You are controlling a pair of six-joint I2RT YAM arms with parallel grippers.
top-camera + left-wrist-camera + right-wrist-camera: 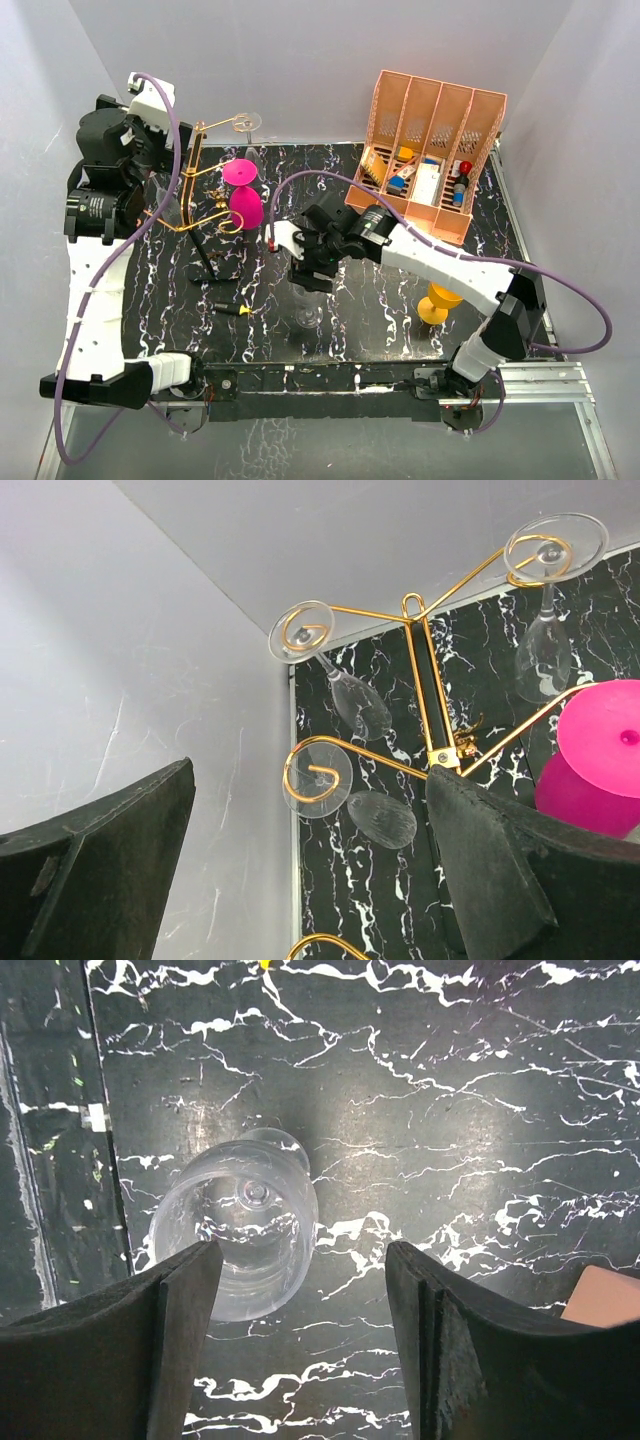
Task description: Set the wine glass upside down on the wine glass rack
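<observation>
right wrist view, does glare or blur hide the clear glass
Right wrist: a soft glare patch on the marble table beside the clear wine glass, whose outline reads sharp; the near fingers are dark. Top external: the glass nearly vanishes against the marble.

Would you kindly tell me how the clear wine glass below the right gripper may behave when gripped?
The clear wine glass is probably slippery: its bowl looks smooth and glossy. Thin-looking walls suggest fragility. It sits off-centre under the right gripper, so closing may tip it.
</observation>
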